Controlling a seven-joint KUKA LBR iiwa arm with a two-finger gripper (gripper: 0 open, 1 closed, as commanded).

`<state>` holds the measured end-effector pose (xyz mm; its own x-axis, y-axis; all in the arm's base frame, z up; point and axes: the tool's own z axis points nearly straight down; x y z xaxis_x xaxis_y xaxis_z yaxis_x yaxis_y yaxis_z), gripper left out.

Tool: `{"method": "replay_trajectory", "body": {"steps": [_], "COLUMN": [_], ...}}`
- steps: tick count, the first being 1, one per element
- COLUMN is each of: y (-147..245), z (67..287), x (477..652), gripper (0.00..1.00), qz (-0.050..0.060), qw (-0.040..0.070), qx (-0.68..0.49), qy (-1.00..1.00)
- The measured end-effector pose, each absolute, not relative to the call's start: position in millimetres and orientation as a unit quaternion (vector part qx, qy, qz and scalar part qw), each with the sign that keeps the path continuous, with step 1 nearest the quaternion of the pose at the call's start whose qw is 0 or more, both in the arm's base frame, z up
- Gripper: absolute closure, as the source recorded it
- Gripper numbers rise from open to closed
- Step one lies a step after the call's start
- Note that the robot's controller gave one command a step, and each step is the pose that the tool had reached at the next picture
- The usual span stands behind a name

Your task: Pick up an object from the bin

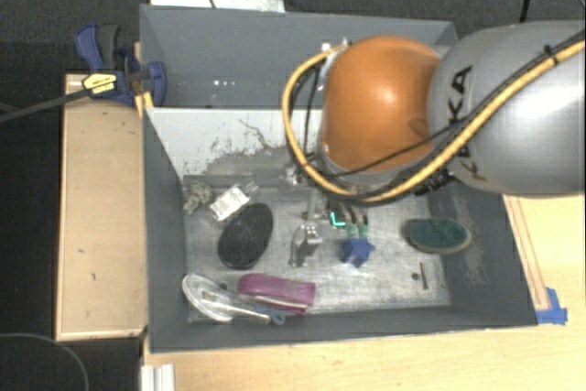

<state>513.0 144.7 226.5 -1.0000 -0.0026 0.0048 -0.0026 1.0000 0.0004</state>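
Observation:
My gripper (327, 244) hangs low over the middle of the bin floor, under the arm's orange cover. It is open, with bare floor between its fingers. One metal finger (300, 245) stands just right of a black oval lump (245, 235). The other finger is at a small blue piece with a green bit (356, 251), which lies against its tip; I cannot tell whether they touch. A magenta oblong thing (276, 290) lies in front of the gripper, near the bin's front wall.
A clear plastic piece (209, 299) lies at the front left beside the magenta thing. A crumpled silver-white scrap (230, 200) and a small grey-green bit (195, 194) sit at the left. A dark green disc (438, 235) and a small dark pin (421, 275) lie to the right.

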Motion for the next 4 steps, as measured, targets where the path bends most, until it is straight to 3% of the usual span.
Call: {"method": "replay_trajectory", "body": {"steps": [1,2,3,4], "y": [173.0,149.3,215.9,189.9], "z": [70.8,101.8,101.4,71.2], "x": [530.6,587.7,571.7,580.8], "gripper": [0.0,0.0,0.0,0.0], "qz": [-0.001,0.001,-0.001,0.0], "qw": [-0.004,-0.002,-0.002,-0.002], "qx": [0.24,0.293,0.396,0.471], "qy": [-0.971,-0.956,-0.918,-0.882]}}
